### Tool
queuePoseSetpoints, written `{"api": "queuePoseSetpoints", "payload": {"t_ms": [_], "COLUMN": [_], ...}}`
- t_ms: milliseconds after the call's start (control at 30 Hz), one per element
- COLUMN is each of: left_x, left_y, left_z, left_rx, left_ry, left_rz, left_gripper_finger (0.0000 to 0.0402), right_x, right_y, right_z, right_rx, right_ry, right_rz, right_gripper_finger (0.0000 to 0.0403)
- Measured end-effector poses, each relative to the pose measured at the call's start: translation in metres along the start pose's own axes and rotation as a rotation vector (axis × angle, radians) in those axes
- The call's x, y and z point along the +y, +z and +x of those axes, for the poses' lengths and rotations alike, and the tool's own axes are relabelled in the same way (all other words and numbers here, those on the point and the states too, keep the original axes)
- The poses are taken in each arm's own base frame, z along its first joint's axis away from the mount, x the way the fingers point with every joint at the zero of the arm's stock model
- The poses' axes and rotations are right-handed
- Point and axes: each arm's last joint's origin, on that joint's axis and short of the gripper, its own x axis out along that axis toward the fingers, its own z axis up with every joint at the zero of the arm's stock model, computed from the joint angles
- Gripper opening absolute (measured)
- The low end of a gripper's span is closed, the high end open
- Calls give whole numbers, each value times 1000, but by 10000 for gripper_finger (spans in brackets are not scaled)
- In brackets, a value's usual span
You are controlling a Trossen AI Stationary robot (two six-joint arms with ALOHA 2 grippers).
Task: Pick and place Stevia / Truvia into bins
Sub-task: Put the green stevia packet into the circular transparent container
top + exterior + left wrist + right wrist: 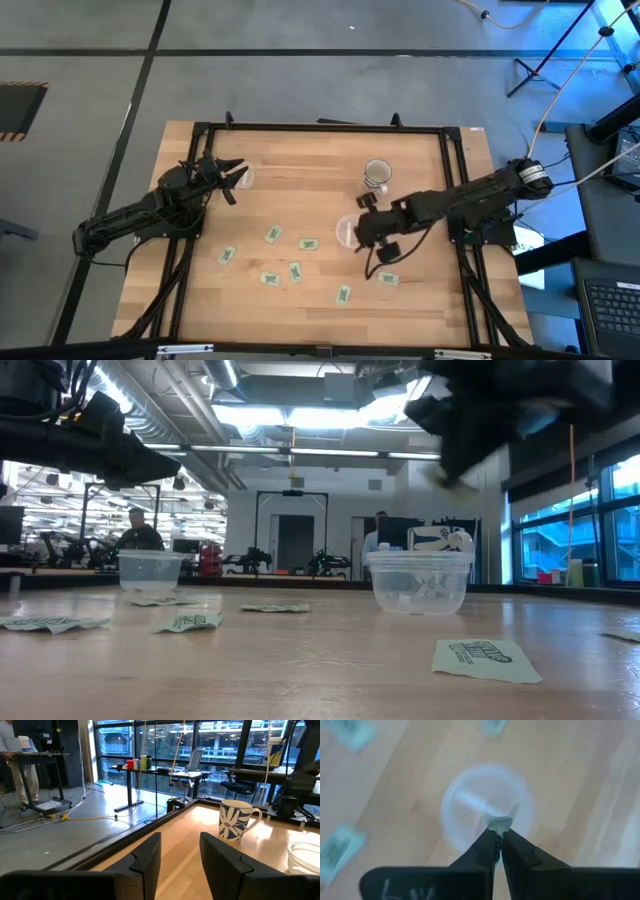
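Our right hand (498, 831) is pinched almost closed on one Stevia sachet (500, 822), gripping it by an edge so the paper pokes out past the fingertips. We hold it directly over the right bin (487, 807), the clear cup in the middle of the table (420, 300), and the wrist view looks straight down into it. That placement makes sense: with the packet centred above the rim, letting go should drop it inside rather than on the wood. From the low view we judge that the sachet hangs well clear of the cup, so it would flutter a little on the way down.

Our left hand (180, 857) waits near the far left edge of the table, fingers narrowly apart with nothing between them, close to the left bin (243, 178). It points in across the table, but sits far enough back to keep out of the right arm's way.

The remaining sachets (296, 271) lie flat and scattered across the near half of the table, apart from one another, so each can be picked singly. A white patterned mug (377, 174) stands just beyond the right bin, and we should take care not to mistake it for a target.
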Motion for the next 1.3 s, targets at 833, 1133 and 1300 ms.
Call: {"api": "queuePoseSetpoints", "payload": {"t_ms": [833, 1133, 1300], "left_x": [0, 0, 0], "left_y": [0, 0, 0], "left_z": [0, 0, 0], "left_rx": [0, 0, 0], "left_ry": [-4, -4, -4], "left_rz": [-1, -1, -1], "left_gripper_finger": [130, 130, 130], "right_x": [-1, 5, 5], "right_y": [-15, -20, -20], "right_z": [68, 87, 86], "right_rx": [23, 94, 93], "right_ry": [22, 44, 42], "right_rz": [90, 77, 108], "right_gripper_finger": [31, 63, 119]}}
